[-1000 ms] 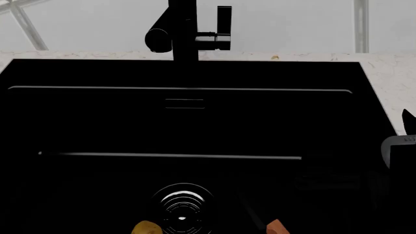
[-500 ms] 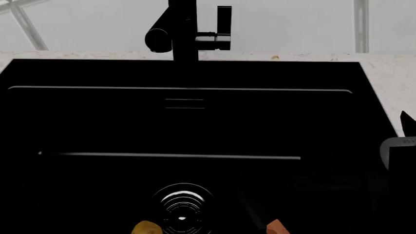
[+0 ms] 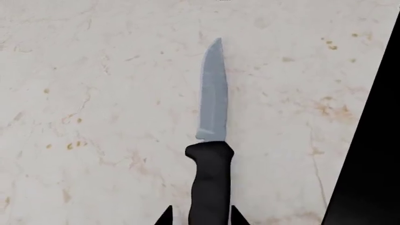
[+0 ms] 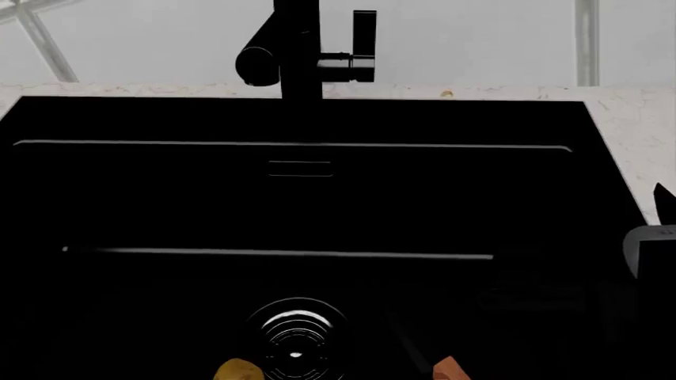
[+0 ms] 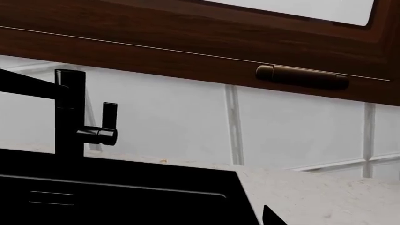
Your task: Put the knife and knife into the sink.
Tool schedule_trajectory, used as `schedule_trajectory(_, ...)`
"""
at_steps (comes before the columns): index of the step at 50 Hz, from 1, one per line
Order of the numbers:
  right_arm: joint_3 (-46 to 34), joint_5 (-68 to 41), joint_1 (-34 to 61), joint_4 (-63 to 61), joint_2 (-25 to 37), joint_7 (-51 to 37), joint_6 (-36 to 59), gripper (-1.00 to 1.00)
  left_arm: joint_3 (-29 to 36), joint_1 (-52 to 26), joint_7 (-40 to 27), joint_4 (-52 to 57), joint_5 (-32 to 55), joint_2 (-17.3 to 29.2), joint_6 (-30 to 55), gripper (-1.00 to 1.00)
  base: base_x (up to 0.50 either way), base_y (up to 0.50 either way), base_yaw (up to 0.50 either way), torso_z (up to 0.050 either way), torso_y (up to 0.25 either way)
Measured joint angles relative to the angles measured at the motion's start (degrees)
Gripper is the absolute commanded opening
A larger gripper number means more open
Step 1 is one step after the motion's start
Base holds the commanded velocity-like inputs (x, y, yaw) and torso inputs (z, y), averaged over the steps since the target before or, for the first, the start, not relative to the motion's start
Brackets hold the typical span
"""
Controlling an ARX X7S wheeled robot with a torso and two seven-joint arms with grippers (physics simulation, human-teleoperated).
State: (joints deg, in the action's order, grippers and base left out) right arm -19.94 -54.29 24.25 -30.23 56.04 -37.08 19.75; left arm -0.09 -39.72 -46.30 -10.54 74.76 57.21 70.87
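The pale-bladed knife (image 3: 212,140) lies flat on the speckled bench (image 3: 93,117), and in the left wrist view it sits straight ahead of the left hand (image 3: 200,218): black handle nearest, grey blade running away toward twelve o'clock, so its long axis lines up with the hand's reach. The two dark fingertips (image 3: 166,216) stand one on each side of the handle's near end, spread a little wider than the handle, so the hand reads as released and straddling it, not yet clenched; whether a pad already touches the handle I cannot tell from this angle. The sink (image 3: 375,154) shows as a black edge close by at three o'clock of the knife. The left arm is clearly the nearer one. In the head view the other knife (image 4: 449,368) shows only an orange-brown handle tip at the basin's bottom, at about four o'clock from the drain (image 4: 297,332), seemingly already inside. The right hand (image 4: 655,237) is only a sliver at the frame's edge, and whether it is released or clenched I cannot tell.
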Motion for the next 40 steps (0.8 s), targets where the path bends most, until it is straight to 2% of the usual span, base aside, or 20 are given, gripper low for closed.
schedule_trajectory(16,0.32,0.01,-0.54,0.23,-0.02,0.08,-0.43,1.00,1.24,-1.13,-0.50,3.47,-0.74,0.94,-0.52,-1.00,0.00,0.00,0.00,0.000,0.000)
schedule_trajectory(27,0.54,0.00,-1.08,0.06,-0.01,0.06,-0.83,1.00,6.05,-18.35,-0.03,11.15,-3.02,-0.28,1.79,-1.00,0.00,0.00,0.00,0.000,0.000)
schedule_trajectory(34,0.61,0.14,-1.53,0.13,-0.12,0.19,-1.22,1.00,9.35,-28.09,1.04,15.75,-2.03,-3.96,3.70,-1.00,0.00,0.00,0.00,0.000,0.000)
schedule_trajectory(40,0.63,0.26,-1.71,0.21,-0.26,0.32,-1.46,1.00,11.92,-32.35,1.75,18.32,0.23,-7.96,5.24,-1.00,0.00,0.00,0.00,0.000,0.000)
